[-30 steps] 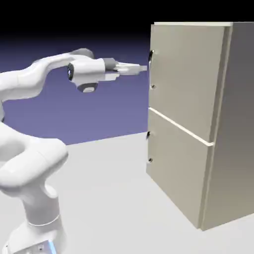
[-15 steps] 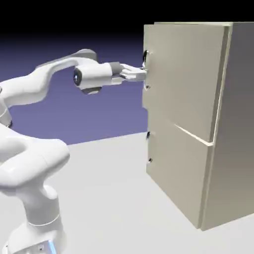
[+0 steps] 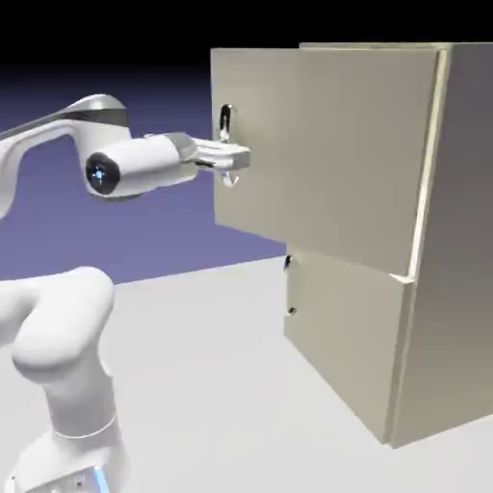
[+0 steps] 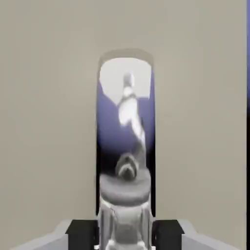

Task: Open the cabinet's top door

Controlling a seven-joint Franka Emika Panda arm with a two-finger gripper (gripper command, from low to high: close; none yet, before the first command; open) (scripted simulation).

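- Now you are pulling the top door of the cabinet open; it is standing partly swung out, well clear of the lower door.
- Next, you should be sweeping on along the door's arc.
- Your gripper is pinching the metallic handle, jaws pressed nearly together on it.
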